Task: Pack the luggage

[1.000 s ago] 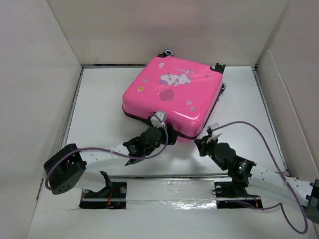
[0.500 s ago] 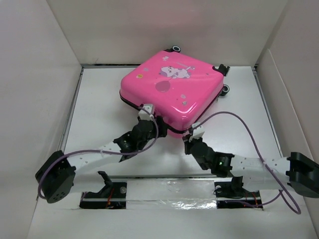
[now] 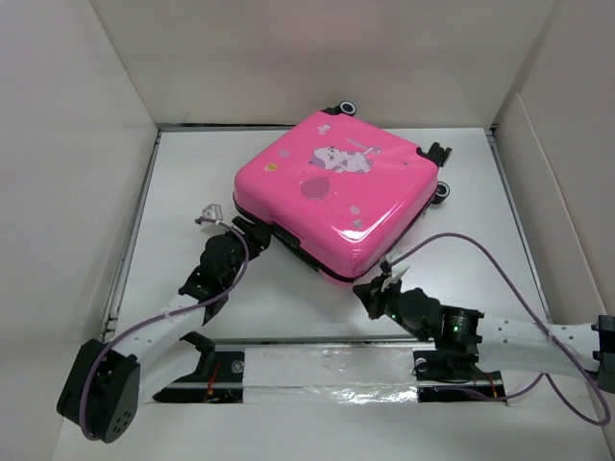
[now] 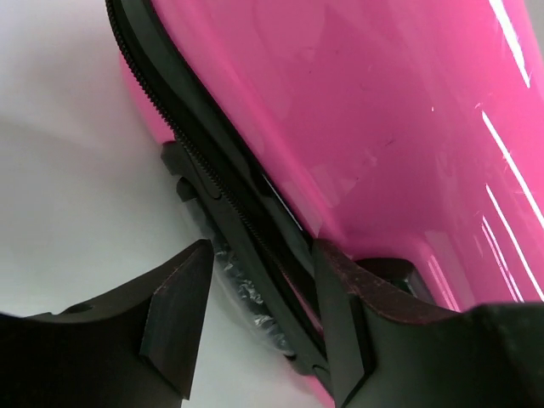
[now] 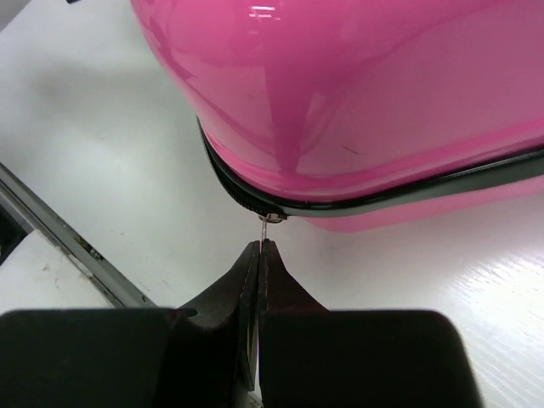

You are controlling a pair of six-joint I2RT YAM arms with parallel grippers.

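Closed pink suitcase (image 3: 332, 187), flat toward table's (image 3: 183, 192) 12 o'clock. Left gripper (image 4: 255, 272) at its 8 o'clock edge, half-wide astride zipper band (image 4: 212, 183). Right gripper (image 5: 258, 248) at 5 o'clock corner, pinched on zipper pull (image 5: 269, 223).

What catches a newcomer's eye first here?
A bright pink suitcase lies closed and flat, centre of the overhead view. The right claw is shut on the zipper pull at its near corner; the left claw, open, straddles the black zipper trim on its left edge.
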